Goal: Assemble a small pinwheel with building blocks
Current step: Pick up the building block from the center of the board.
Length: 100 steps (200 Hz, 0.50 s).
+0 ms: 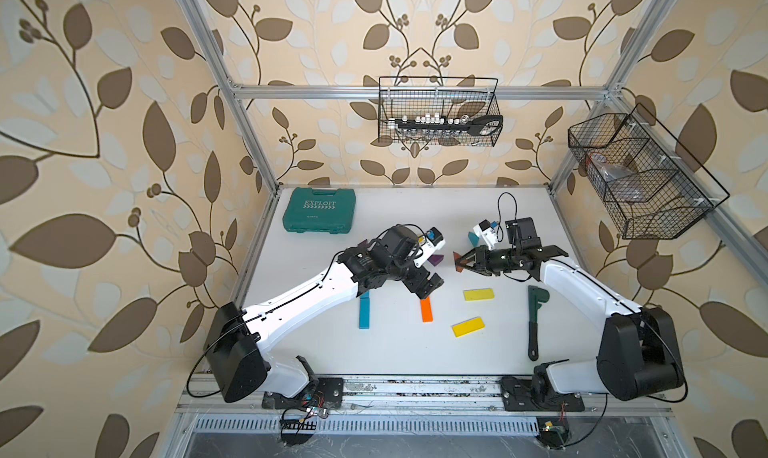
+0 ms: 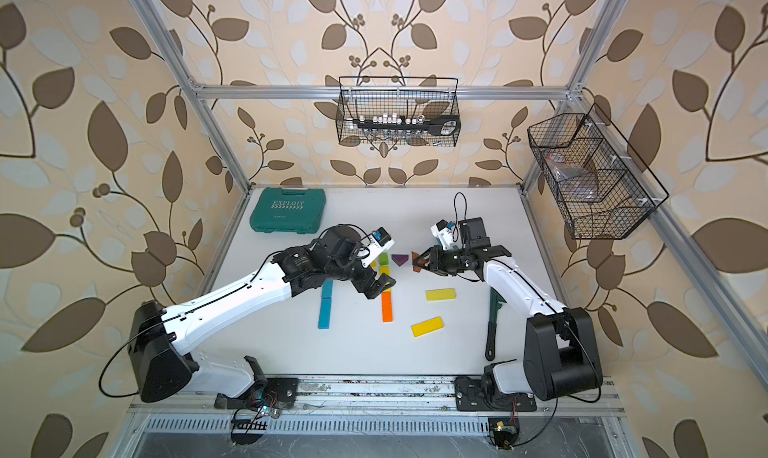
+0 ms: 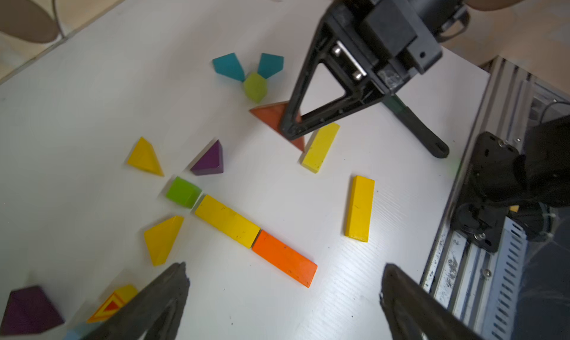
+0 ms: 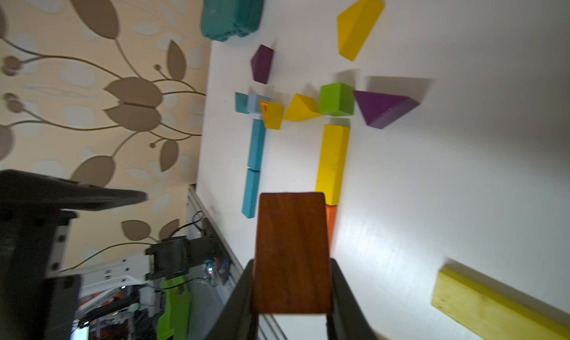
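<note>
**Status.** The right gripper has its fingers clenched on a brown wedge, over the middle of the table. The wedge clears the surface. The left gripper has its fingers fully released and holds nothing. It is positioned above the far end of the orange bar.

**Work done (judged).** A green cube serves as the hub. A yellow bar and the orange bar run end to end from it as the stem. A purple wedge and a yellow wedge lie just beside the cube. A second yellow wedge lies apart from it.

**Work left (judged).** Seat the brown wedge at the hub and close up the outlying blade. One spare yellow bar and another spare bar lie unused toward the near right.

**Markings.** The teal tool case in the far left corner reads "EXPLOIT". A smaller line beneath it is illegible.
</note>
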### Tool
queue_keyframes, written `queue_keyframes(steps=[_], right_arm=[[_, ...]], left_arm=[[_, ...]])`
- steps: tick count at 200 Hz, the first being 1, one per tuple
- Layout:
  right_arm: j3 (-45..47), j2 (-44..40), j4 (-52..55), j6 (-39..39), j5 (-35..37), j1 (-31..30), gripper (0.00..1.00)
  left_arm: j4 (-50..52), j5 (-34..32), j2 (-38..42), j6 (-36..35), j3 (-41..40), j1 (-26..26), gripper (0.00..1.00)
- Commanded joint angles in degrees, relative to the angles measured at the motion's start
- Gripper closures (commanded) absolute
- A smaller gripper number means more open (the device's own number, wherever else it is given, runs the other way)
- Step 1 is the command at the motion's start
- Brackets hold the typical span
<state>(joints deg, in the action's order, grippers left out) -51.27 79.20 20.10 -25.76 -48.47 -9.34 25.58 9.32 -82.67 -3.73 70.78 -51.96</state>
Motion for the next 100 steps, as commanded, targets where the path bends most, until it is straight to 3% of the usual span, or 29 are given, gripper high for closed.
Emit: queue_keyframes(steps=[1,45,100], right_arm=[[3.2,-2.3,-7.7,-8.9,-13.8,0.3,0.95],[5.4,-5.7,-11.9,-13.9,-18.5,0.4,0.94],[5.0,-5.2,-11.6,-14.6,-20.7,-0.7,0.92]], left_arm=[[-3.2,6.9,-3.5,-9.2,4.6,-0.7,0.01],[-1.3,8.8,-8.6,-13.4,8.7,-0.7,0.04],[-0.5,7.3,-12.1,-16.0,12.1,-0.6,0.13]])
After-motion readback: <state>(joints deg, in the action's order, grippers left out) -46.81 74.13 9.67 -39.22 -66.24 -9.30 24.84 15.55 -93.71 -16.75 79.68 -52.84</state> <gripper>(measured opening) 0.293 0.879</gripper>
